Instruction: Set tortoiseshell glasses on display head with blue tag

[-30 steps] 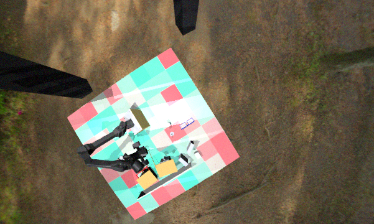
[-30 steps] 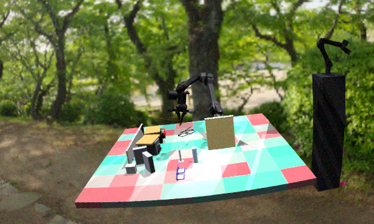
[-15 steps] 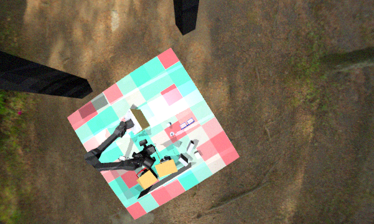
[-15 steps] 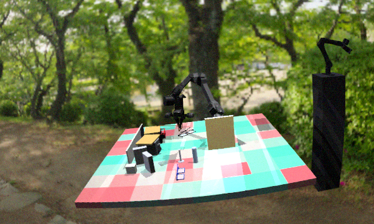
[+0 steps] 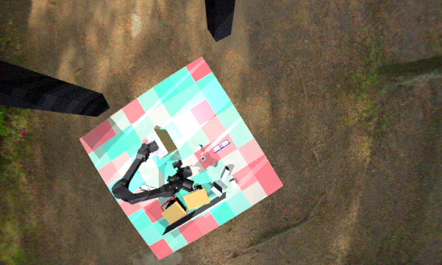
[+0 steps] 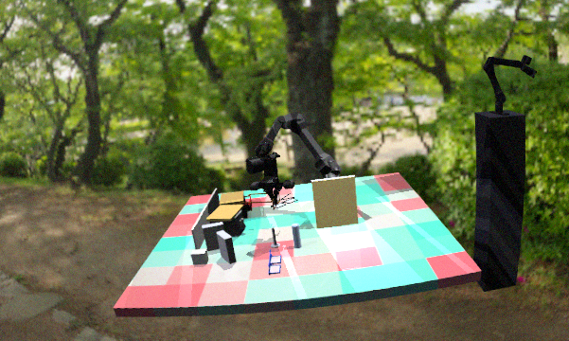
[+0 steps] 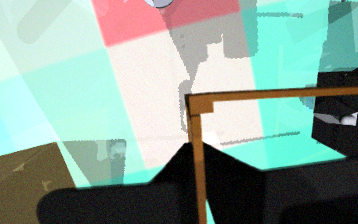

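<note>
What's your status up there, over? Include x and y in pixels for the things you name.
Pincer [image 5: 194, 188] [image 6: 275, 206] shut on the brown glasses [image 7: 280, 93]. Glasses off both display heads, not placed. Red-framed glasses [image 6: 249, 205] already on one head; looks like a snag risk.

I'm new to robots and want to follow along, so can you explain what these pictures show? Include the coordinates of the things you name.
The machine is one black jointed arm ending in a gripper [image 5: 198, 188] [image 6: 275, 206]. One picture looks down from above, one across the table [image 5: 268, 177] [image 6: 156, 298] from outside, and one from the arm's wrist, past its fingers. The gripper is shut on brown-framed glasses [image 7: 290, 93], apparently the tortoiseshell pair. On the table lie blue-framed glasses [image 5: 216, 149] [image 6: 269, 262]; nearby stand an upright tan panel [image 5: 165, 141] [image 6: 335, 201] and two yellow-topped shapes [image 5: 196, 199] [image 6: 226, 212], probably the display heads. I can't make out the blue tag.
</note>
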`<act>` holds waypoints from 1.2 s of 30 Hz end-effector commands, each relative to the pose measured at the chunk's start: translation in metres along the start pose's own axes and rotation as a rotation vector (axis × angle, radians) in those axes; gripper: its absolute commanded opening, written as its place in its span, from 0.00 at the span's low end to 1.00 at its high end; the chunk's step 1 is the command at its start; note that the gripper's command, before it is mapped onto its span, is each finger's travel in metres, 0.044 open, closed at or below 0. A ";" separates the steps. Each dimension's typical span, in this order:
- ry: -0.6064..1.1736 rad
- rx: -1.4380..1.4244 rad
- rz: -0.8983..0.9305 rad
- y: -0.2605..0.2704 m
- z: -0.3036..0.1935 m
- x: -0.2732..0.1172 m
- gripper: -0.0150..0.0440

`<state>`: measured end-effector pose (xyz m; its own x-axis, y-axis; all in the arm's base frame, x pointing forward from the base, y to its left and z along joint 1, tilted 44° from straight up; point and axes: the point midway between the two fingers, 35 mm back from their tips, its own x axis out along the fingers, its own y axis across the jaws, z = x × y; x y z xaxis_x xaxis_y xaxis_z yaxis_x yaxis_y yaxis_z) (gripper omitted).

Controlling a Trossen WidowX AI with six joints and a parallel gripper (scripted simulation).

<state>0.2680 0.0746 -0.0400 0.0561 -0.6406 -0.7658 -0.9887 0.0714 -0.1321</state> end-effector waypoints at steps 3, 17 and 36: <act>0.035 0.037 0.006 0.003 0.019 0.012 0.25; 0.060 0.047 0.000 0.006 0.024 0.028 0.25; 0.069 0.047 0.010 0.006 0.025 0.052 0.25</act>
<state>0.2699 0.0636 -0.0932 0.0328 -0.6874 -0.7255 -0.9798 0.1212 -0.1592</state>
